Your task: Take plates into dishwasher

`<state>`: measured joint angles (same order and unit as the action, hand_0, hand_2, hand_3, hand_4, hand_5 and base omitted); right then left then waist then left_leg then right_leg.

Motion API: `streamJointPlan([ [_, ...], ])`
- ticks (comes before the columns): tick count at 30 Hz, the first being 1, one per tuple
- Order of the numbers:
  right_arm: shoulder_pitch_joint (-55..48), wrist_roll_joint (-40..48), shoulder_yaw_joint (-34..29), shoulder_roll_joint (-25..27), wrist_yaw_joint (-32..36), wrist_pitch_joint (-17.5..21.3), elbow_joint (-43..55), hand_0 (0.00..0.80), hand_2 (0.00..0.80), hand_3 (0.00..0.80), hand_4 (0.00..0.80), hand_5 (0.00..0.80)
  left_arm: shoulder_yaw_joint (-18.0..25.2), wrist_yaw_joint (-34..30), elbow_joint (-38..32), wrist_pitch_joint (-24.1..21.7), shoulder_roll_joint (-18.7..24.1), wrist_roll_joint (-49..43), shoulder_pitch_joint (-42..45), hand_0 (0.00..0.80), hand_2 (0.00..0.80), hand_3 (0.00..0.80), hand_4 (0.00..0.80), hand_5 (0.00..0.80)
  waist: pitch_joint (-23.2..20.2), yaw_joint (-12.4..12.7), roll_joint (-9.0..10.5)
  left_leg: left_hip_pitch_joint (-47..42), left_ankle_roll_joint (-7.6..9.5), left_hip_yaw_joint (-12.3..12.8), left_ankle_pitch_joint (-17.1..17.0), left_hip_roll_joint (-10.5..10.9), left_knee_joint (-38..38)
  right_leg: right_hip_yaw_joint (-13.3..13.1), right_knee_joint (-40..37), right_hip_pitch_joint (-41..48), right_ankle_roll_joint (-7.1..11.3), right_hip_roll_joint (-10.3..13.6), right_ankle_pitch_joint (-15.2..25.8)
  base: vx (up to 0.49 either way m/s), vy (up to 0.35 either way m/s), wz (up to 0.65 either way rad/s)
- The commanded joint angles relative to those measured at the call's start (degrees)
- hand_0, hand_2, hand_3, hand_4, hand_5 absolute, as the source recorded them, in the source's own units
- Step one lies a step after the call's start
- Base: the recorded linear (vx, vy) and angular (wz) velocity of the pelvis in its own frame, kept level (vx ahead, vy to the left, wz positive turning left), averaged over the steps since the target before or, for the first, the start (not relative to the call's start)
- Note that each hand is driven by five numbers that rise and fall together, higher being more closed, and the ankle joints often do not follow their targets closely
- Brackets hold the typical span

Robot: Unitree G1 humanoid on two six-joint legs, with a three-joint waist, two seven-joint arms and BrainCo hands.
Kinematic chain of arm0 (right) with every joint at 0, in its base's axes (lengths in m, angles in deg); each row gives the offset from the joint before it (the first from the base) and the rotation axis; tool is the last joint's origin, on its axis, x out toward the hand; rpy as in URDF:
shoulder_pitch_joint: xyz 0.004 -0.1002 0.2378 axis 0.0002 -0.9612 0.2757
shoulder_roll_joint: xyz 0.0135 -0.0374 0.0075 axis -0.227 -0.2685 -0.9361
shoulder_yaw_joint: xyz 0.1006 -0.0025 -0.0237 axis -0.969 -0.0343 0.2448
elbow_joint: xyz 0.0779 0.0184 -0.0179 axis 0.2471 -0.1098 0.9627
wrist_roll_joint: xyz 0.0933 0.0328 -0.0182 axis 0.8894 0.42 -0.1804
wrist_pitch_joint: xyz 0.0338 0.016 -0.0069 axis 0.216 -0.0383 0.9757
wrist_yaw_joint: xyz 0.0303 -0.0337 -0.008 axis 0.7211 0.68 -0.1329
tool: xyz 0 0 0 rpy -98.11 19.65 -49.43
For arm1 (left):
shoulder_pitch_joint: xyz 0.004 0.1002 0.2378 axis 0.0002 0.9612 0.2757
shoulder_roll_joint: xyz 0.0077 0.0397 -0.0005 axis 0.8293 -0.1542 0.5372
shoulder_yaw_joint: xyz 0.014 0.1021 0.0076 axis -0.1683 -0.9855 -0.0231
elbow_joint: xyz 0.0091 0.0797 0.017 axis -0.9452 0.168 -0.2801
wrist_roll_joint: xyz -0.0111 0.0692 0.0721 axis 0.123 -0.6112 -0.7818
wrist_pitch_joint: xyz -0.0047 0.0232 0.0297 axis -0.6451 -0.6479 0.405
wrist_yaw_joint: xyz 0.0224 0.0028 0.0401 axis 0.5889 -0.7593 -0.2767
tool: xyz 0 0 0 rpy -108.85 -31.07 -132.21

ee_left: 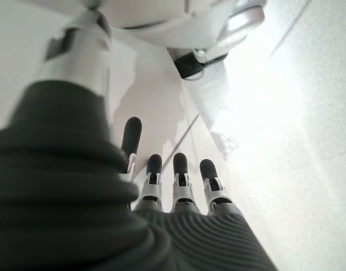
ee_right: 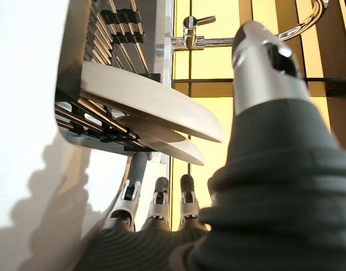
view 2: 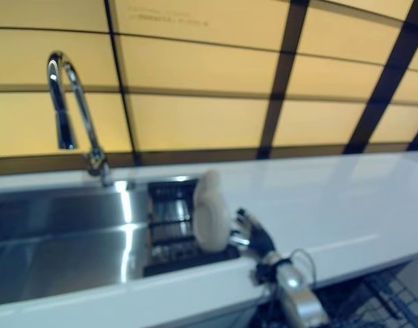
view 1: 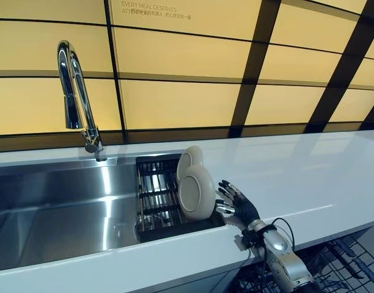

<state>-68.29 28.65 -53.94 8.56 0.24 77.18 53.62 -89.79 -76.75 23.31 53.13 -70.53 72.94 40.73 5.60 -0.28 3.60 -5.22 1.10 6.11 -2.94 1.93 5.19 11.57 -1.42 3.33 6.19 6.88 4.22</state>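
Warm amber against steel, white and black.

We see two cream-white round ceramic plates point(view 1: 195, 190) standing in a black slatted wire dish rack point(view 1: 151, 201), which sits in a mirror-bright stainless steel sink basin point(view 1: 58, 207). A polished chrome gooseneck tap point(view 1: 74, 91) shines silver beside it. We note a glossy plain white countertop point(view 1: 309, 177), and behind it a wall of glowing amber-yellow rectangular panels point(view 1: 181, 101) crossed by a grid of black bands. Our right hand point(view 1: 236, 201) shows silver fingers with dark tips and a dark ribbed cover; our left hand point(ee_left: 178, 186) shows the same colours.
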Motion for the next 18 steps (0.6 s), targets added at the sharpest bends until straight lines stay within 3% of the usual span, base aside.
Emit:
streamJointPlan([
  [1, -3.03, -1.7, 5.05, -0.14, -1.16, -7.33, -4.64, 0.0, 0.0, 0.0, 0.0, 0.0, 2.56, -0.64, -2.7, -2.47, -0.81, 1.57, -6.56, 0.0, 0.0, 0.0, 0.0, 0.0, 3.02, 2.56, -1.01, -3.6, 1.29, -2.51, 4.74, 1.04, -2.23, 0.03, 7.25, -1.75, 6.29, 5.28, 0.96, 0.001, 0.04, 0.0],
  [7, -2.83, -2.99, 5.06, -0.56, -3.05, -7.1, -4.95, 0.0, 0.0, 0.0, 0.0, 0.0, 3.85, -0.99, -3.02, -2.56, -0.79, 3.88, -5.9, 0.0, 0.0, 0.0, 0.0, 0.0, 3.96, 2.79, -1.45, -3.34, 1.32, -2.71, 4.51, 1.19, -2.9, 0.16, 7.94, -1.89, 6.23, 5.72, 1.12, 0.016, 0.06, -0.08],
  [18, -2.8, -2.7, 4.46, -1.0, -4.29, -7.39, -5.2, 0.0, 0.0, 0.0, 0.0, 0.0, 5.29, -1.23, -3.39, -1.8, -0.75, 4.25, -4.79, 0.0, 0.0, 0.0, 0.0, 0.0, 4.5, 3.71, -1.49, -3.3, 1.39, -3.42, 4.29, 1.19, -3.56, 0.86, 8.39, -1.25, 6.39, 6.18, 1.38, 0.018, 0.013, 0.1],
])
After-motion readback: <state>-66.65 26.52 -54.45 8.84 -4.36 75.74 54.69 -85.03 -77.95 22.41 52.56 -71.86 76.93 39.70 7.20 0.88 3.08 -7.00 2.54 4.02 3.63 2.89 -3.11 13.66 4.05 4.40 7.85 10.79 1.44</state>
